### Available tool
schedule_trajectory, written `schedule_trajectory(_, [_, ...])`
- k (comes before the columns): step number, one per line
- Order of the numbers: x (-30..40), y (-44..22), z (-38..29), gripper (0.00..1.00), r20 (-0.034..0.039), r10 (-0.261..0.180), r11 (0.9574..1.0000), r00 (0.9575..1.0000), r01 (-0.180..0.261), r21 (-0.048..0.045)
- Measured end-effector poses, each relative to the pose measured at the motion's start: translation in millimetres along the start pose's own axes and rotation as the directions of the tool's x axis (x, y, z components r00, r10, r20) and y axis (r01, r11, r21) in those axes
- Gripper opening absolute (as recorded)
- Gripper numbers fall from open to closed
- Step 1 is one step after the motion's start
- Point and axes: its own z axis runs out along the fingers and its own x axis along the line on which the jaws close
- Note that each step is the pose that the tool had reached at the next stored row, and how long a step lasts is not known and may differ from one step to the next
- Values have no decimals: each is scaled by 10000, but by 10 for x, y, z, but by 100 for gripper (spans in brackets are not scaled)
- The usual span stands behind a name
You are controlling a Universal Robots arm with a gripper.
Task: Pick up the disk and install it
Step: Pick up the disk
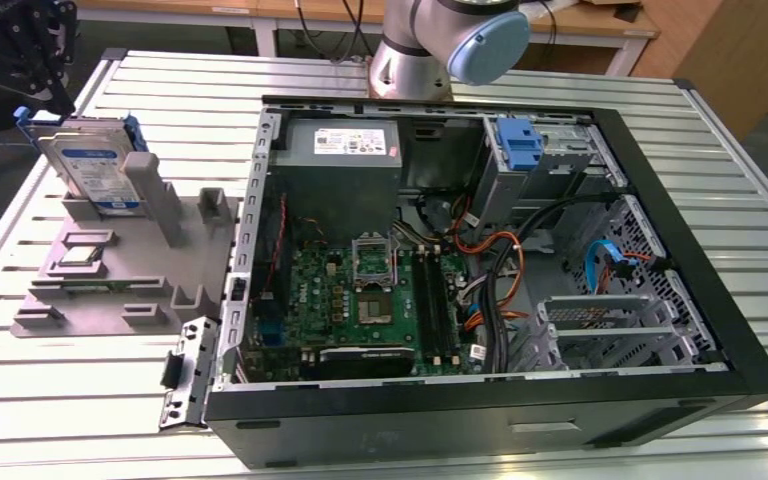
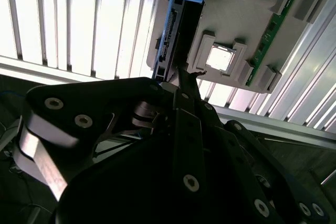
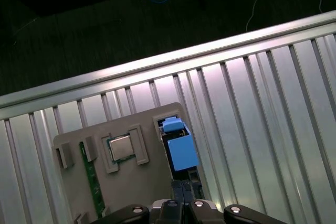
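The disk (image 1: 95, 170) stands on edge in a slot of the grey holder (image 1: 117, 275) on the exterior view's left; its white-and-blue label faces the camera. Both wrist views look down on its top edge and blue carrier frame (image 2: 181, 3) (image 3: 180, 148). My gripper (image 1: 51, 103) hangs just above the disk's top edge, apart from it. Its black fingers (image 2: 185, 108) (image 3: 184, 190) are shut and hold nothing.
The open computer case (image 1: 651, 170) fills the middle and the exterior view's right, with a drive bay holding a blue bracket (image 1: 523, 145) at the back and a grey power supply (image 1: 341, 140). The holder also carries a processor chip (image 1: 80, 252) (image 2: 219, 59) and a memory stick (image 2: 273, 24).
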Motion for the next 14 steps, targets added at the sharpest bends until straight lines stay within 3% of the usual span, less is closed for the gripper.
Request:
schedule_trajectory(3, [0,0,8,10,-4,-113,9999,9999,113,-3])
schedule_trajectory(8, [-1,-3,15,10,-22,-687,9976,9976,686,-17])
schedule_trajectory(14, [-18,-63,26,10,-32,-1047,9945,9945,1047,-29])
